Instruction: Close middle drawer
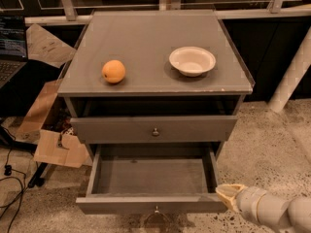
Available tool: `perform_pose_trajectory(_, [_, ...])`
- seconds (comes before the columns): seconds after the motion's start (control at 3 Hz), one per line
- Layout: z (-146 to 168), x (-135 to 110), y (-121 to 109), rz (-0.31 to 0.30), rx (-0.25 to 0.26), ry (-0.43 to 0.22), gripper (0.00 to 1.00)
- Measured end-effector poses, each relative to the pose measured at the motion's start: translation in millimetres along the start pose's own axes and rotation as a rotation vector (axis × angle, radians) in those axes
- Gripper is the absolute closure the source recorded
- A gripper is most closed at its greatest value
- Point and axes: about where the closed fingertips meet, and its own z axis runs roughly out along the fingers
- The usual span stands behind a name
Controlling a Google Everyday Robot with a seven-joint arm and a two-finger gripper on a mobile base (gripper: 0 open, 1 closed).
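The grey cabinet (pixel 155 38) stands in the middle of the camera view. Its middle drawer (pixel 150 204) is pulled far out and its inside is empty; its small round knob (pixel 156 209) shows on the flat front near the bottom edge. The taller-fronted drawer (pixel 154 128) above it sits nearly in, with its own knob. The lowest drawer is hidden below. My gripper (pixel 228 195), cream-tipped on a white arm, comes in from the lower right and sits at the right front corner of the open drawer, touching or almost touching its front.
An orange (pixel 113 71) and a white bowl (pixel 192 60) sit on the cabinet top. Cardboard pieces (pixel 56 147) and cables (pixel 9 171) lie on the floor to the left. A white post (pixel 291 76) leans at the right. A laptop (pixel 12 47) is at the far left.
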Motion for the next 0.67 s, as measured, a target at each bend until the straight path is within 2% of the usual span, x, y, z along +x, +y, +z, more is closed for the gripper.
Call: perform_pose_trajectory(0.67, [39.1,78.6,2.6,0.185,0.031,0.011,1.0])
